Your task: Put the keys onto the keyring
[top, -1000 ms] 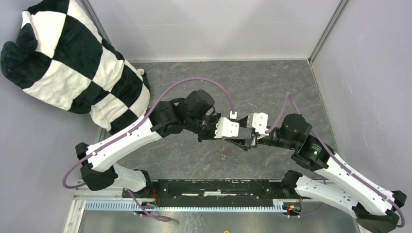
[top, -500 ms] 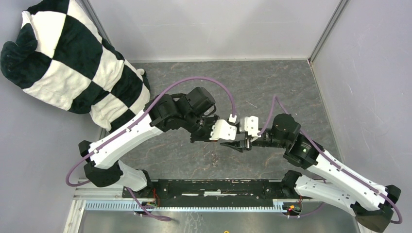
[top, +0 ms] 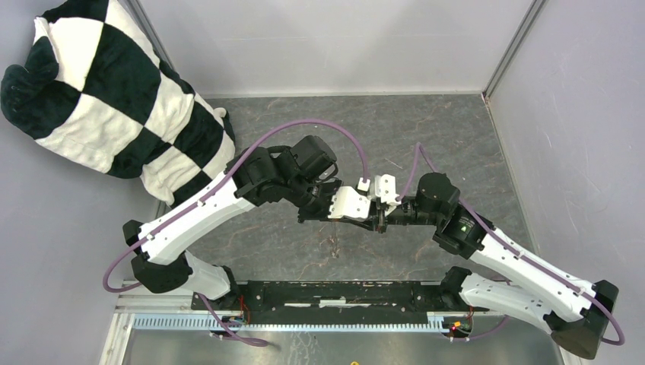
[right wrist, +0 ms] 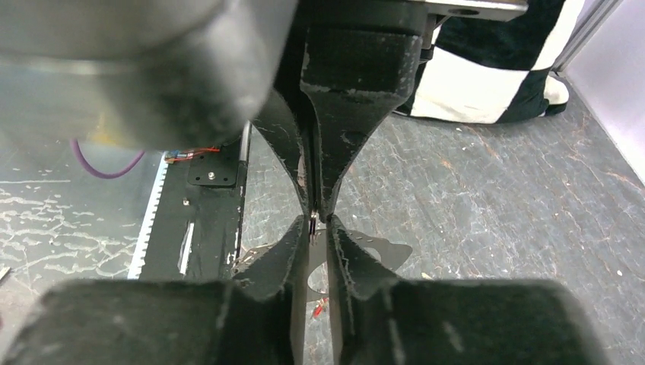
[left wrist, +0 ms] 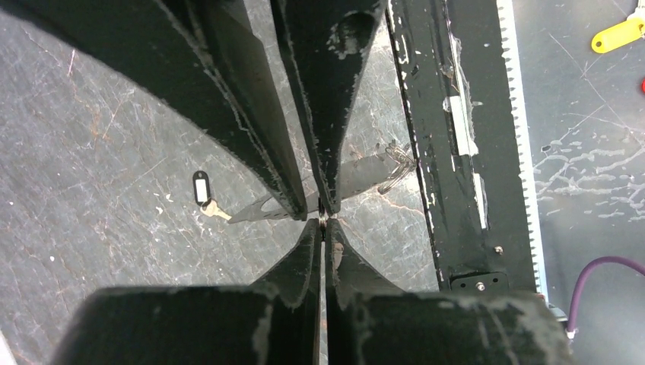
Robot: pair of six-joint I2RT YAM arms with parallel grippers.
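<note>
Btwn 4 fingers point(left wrist: 335, 76): 1 keyring point(left wrist: 322, 221)

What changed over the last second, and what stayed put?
The right tool swung left until its tip met the left tool, which itself shifted slightly left early on. Nothing was visibly taken or released. The checkered cloth stayed where it was.

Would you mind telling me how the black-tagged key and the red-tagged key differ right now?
Tag: the black-tagged key carries a black tag with a white label; the red-tagged key a red one. Visibility: the black-tagged key lies in plain sight on the table; the red-tagged key is mostly cut off by the picture's edge. Both look tiny.
</note>
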